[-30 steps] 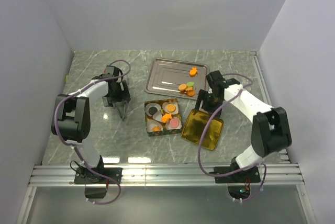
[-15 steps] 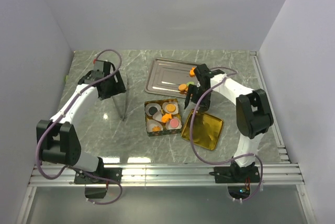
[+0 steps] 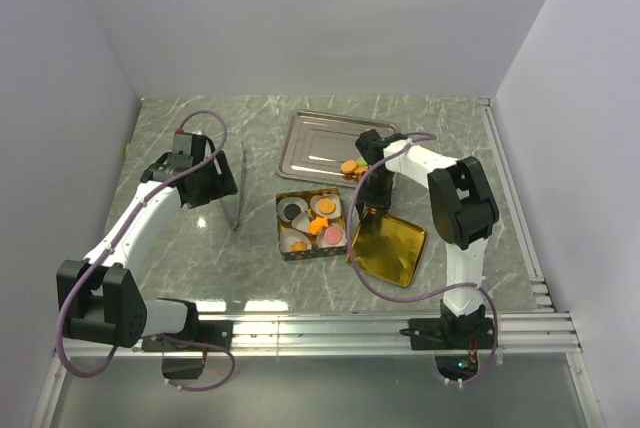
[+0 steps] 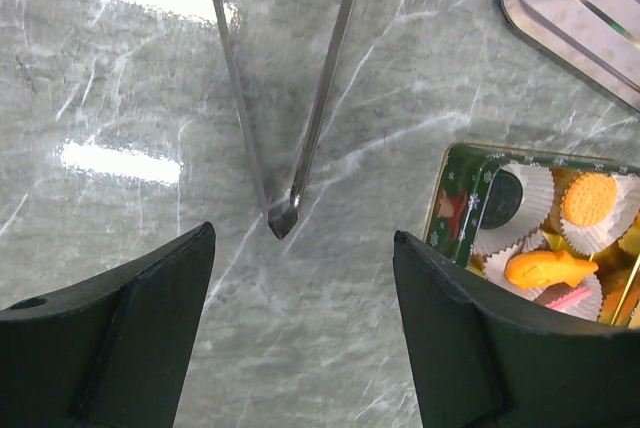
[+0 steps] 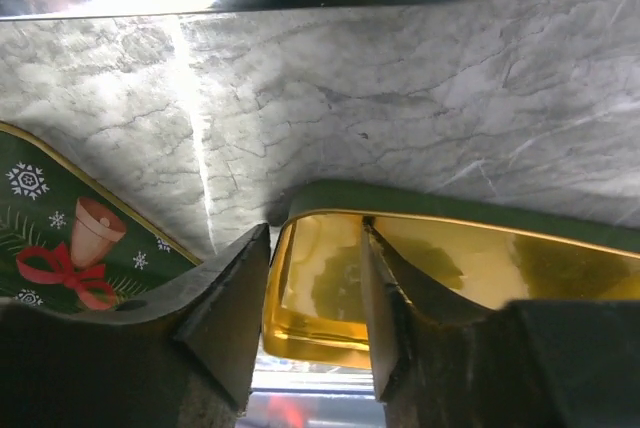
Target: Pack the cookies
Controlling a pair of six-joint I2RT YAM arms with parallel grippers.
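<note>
Small round orange cookies (image 3: pixel 349 166) look light, brittle: pinch rims gently; right tool (image 5: pixel 317 238) barely parted, left tool (image 4: pixel 300 238) spread.

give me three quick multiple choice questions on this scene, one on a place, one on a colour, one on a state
1. Where do the loose cookies outside the tin lie?
a) on a wooden board
b) on the silver tray
c) on a blue plate

2. What colour is the inside of the lid?
a) gold
b) blue
c) white

3. The left fingers hover over the tongs. How do they stand?
a) shut on the tongs
b) shut on a cookie
c) open, holding nothing

Key: 1 b, the top view shows them on the tray's near right part. 2 a, the lid lies upturned and shines gold. 3 c, the left wrist view shows the fingers wide apart with the tongs lying below.
</note>
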